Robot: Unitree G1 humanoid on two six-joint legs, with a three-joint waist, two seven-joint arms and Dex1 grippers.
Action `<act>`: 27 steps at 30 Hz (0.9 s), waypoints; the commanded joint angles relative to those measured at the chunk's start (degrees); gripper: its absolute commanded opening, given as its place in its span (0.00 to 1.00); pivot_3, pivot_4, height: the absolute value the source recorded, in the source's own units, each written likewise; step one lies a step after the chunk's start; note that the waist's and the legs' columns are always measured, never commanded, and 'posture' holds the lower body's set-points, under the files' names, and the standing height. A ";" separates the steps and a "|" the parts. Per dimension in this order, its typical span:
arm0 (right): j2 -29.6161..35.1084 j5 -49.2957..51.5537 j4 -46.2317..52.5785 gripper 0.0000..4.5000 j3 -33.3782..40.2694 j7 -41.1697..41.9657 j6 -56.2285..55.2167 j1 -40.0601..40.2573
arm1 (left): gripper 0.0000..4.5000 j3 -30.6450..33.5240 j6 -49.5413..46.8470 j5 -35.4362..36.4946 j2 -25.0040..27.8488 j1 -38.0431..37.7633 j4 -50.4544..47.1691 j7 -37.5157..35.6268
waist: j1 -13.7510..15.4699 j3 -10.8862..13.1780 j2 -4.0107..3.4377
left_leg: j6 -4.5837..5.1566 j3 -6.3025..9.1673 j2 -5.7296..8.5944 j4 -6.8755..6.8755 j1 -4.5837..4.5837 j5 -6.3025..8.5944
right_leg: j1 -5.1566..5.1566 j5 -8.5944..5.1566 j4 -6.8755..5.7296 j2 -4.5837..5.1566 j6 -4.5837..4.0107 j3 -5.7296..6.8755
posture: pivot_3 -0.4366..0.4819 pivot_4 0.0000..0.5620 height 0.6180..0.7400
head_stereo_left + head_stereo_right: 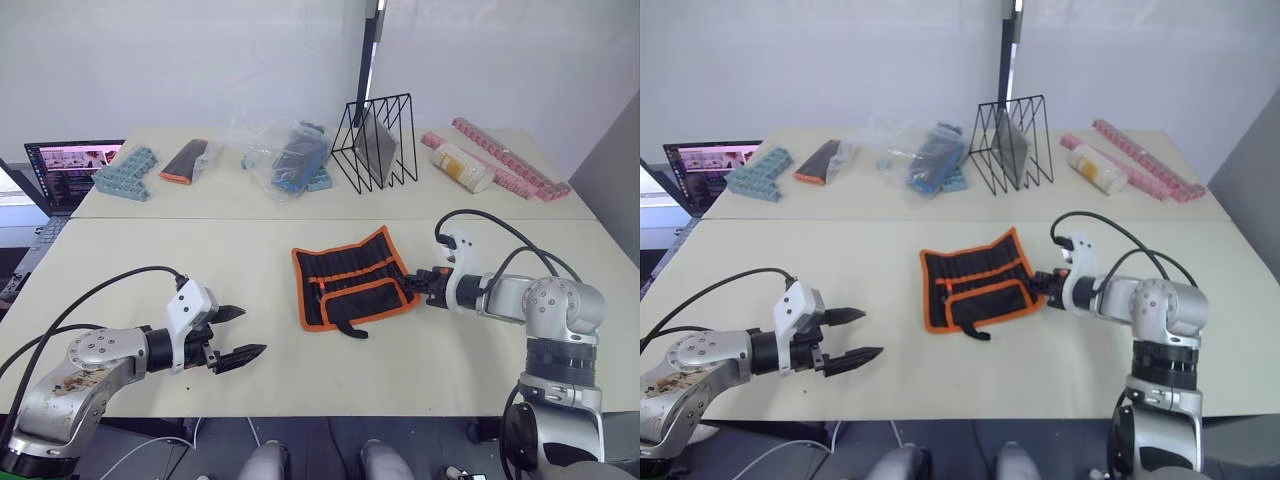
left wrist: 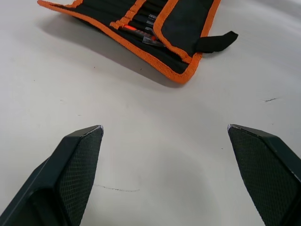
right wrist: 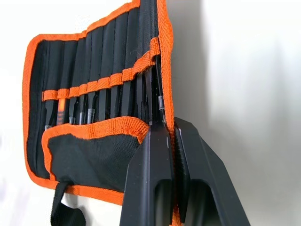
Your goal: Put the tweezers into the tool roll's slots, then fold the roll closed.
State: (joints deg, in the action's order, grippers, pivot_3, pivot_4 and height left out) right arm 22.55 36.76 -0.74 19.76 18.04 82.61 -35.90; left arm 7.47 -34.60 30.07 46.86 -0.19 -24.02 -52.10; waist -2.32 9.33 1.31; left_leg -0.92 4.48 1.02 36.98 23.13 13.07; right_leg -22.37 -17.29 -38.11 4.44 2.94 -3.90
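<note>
The black fabric tool roll with bright orange edging [image 1: 355, 279] lay open near the middle of the table [image 1: 150, 255], slim black tweezers [image 3: 94, 106] already seated in its row of narrow pockets [image 3: 101, 84]. It looked light, limp and easily dragged, so its stiffer orange border seemed the best hold. The right end effector [image 3: 170, 141] was clamped on that border at the roll's right side. The left end effector [image 1: 237, 335] hovered spread wide, well apart, toward the table's near-left edge.

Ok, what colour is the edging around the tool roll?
Bright orange, on black fabric; the tool roll shows it best in the right wrist view.
</note>
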 commanded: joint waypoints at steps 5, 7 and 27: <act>-3.53 0.10 1.85 0.01 9.68 -6.21 3.64 -2.82 | 1.00 -0.93 2.60 -1.00 0.03 1.02 0.44 -1.07 | -0.02 0.01 -0.02 | 0.00 0.00 0.01 0.00 0.02 0.00 | -0.02 0.00 -0.01 0.01 0.00 0.00 | 0.48 0.27 0.99; -3.86 0.11 1.83 0.01 10.75 -6.54 4.17 -3.00 | 1.00 -1.27 2.79 -1.11 0.00 1.35 0.73 -1.15 | 0.01 0.01 -0.02 | 0.00 0.00 0.01 0.00 0.02 0.00 | -0.02 0.00 -0.01 0.01 0.00 0.00 | 0.48 0.27 0.99; -5.66 5.33 -1.12 0.66 18.83 -1.46 5.71 0.44 | 1.00 -3.09 2.80 -1.62 0.40 3.25 1.13 -1.11 | -0.17 0.01 -0.04 | 0.00 -0.02 0.01 -0.01 0.00 0.00 | -0.01 0.00 -0.02 0.00 0.00 0.00 | 0.48 0.27 0.99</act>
State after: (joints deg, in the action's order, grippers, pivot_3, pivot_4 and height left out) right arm 16.28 39.96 -2.20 36.49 15.58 88.11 -34.58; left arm 3.93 -32.70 28.96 46.87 2.37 -22.13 -52.96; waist -2.49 9.34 1.28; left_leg -0.92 4.46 1.02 36.97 23.13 13.07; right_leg -22.38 -17.29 -38.12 4.44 2.94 -3.91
